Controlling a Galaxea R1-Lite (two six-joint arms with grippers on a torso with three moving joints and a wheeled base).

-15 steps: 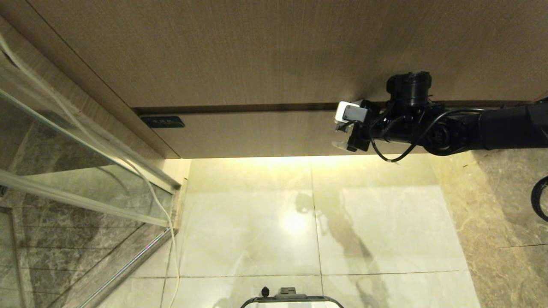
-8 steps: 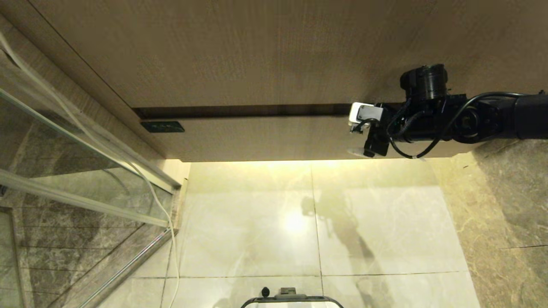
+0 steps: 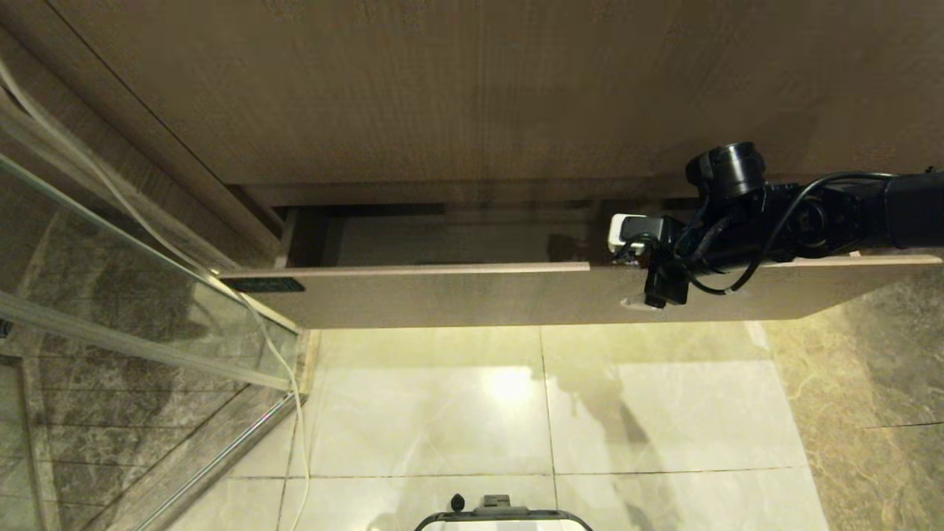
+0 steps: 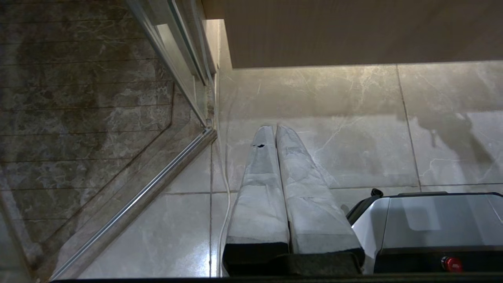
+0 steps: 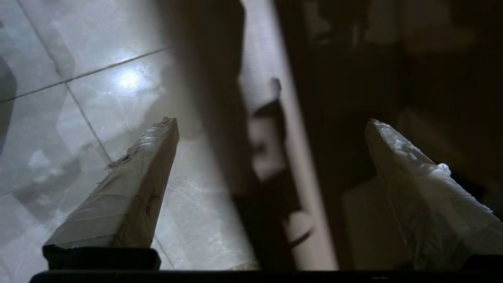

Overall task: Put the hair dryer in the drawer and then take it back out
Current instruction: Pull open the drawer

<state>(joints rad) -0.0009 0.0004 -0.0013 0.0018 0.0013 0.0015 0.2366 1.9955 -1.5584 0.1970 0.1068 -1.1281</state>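
Observation:
The drawer [image 3: 457, 295] stands partly pulled out from under the taller wood panel [image 3: 472, 88], and a dim strip of its inside [image 3: 442, 240] shows. My right gripper [image 3: 640, 276] is open and straddles the drawer's front board a little right of its middle, one finger outside and one inside. In the right wrist view the board's top edge [image 5: 290, 157] runs between the wide-apart fingertips of that gripper [image 5: 271, 120]. The hair dryer is out of view. My left gripper [image 4: 275, 127] is shut and empty, hanging parked over the floor beside the robot's base [image 4: 432, 216].
A glass shower screen [image 3: 147, 295] with a metal rail stands at the left, and a white cord [image 3: 291, 383] hangs along it. Glossy floor tiles [image 3: 516, 398] lie below the drawer. A dark label [image 3: 262, 285] sits at the front board's left end.
The drawer has slid out toward me and its inside now shows. My right gripper has come back with the front board and has rolled at the wrist.

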